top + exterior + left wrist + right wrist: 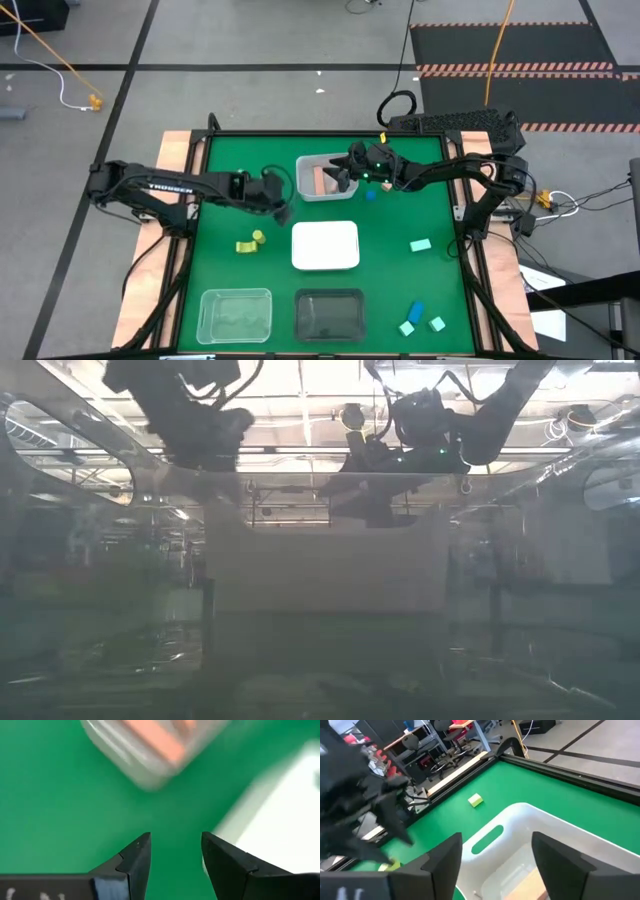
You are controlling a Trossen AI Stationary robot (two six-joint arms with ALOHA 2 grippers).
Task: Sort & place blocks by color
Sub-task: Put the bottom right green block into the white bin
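Green table [230,200] with four trays and scattered blocks. Right gripper [343,176] over the clear tray [306,190] at the far middle, fingers [442,860] spread wide and holding nothing, the tray's handle slot ahead of them. Salmon pink blocks [322,178] already inside that tray, seen as well in the left wrist view [162,742]. Left gripper [281,208] just beside the same tray on its left, well above bare green felt, fingers [134,857] parted and empty, the corner of the white tray [325,245] close on one side. Yellow-green blocks [250,242] lying left of the white tray, two pieces nearly touching. One blue block [371,195] near the clear tray, partly under the right arm. Pale mint block [420,244] alone on the right side. Near the right front corner, a blue block [416,311] with two mint blocks [436,323] and [407,328] close by. Second clear tray [235,312] at front left, black tray [330,314] at front middle. Low view mostly blocked by hazy tray walls, arms dark overhead.
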